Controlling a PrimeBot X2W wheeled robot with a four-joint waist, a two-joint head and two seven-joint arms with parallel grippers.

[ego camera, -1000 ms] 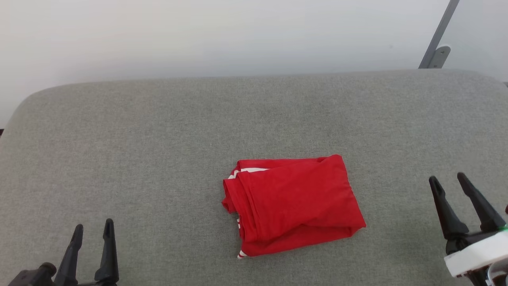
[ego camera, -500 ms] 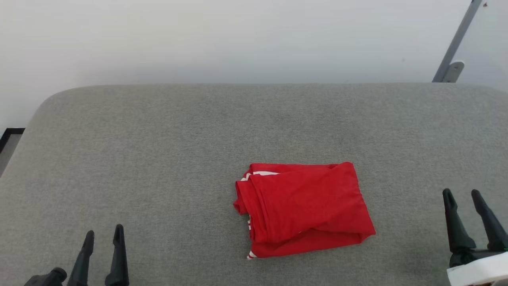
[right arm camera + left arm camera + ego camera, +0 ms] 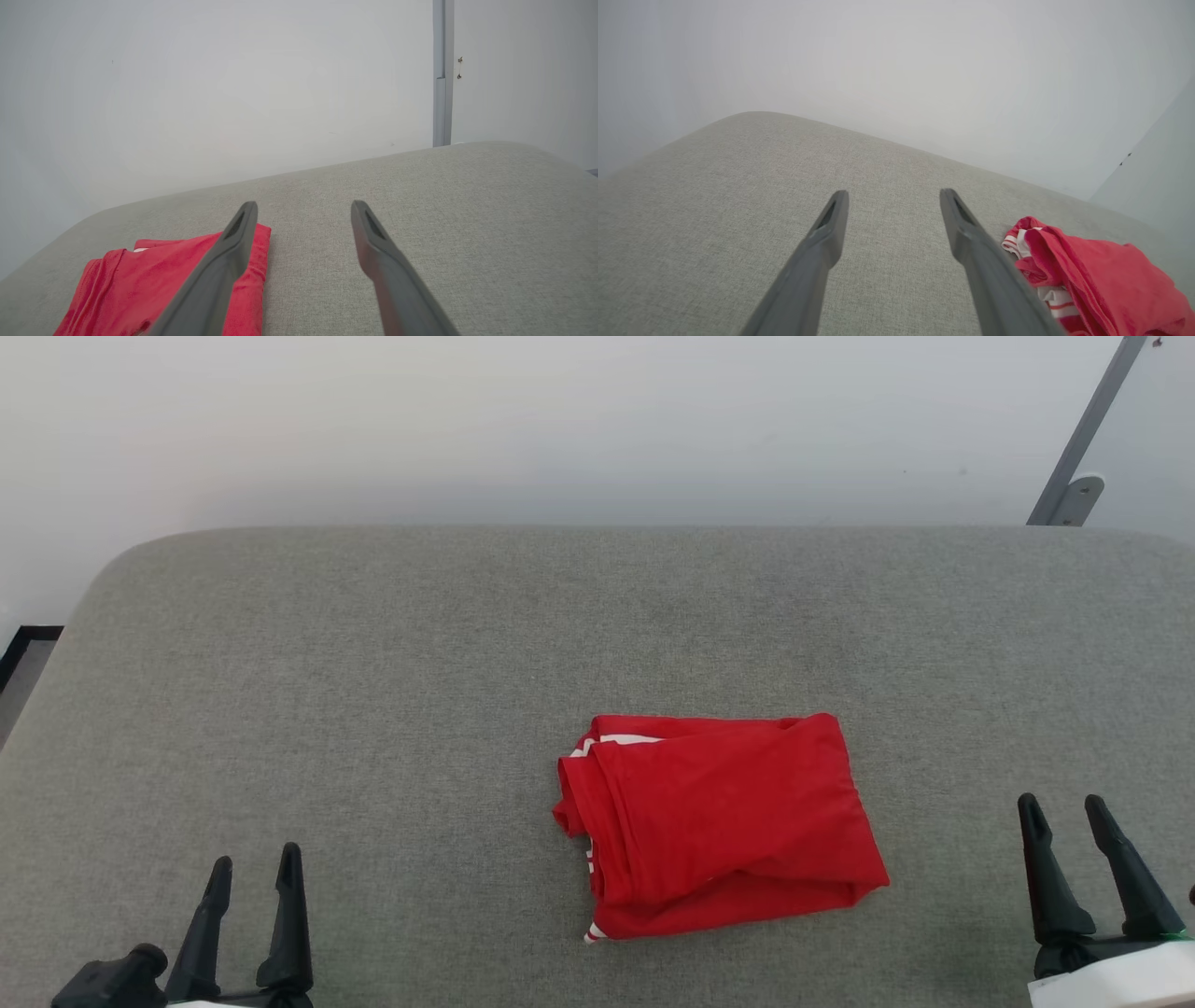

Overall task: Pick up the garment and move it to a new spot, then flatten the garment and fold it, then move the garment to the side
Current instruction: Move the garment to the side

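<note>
On grey cushion (image 3: 373, 709), garment (image 3: 728, 821) as before (right gripper (image 3: 1060, 800) lower)

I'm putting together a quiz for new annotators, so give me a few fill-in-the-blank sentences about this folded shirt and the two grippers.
1. The garment lies folded on the grey fabric surface, and its main colour is ____.
2. The left gripper and the right gripper hold nothing; their jaws stand ____.
3. In the head view, the garment lies closer to the ____ gripper.
Missing words: red; open; right.
</note>
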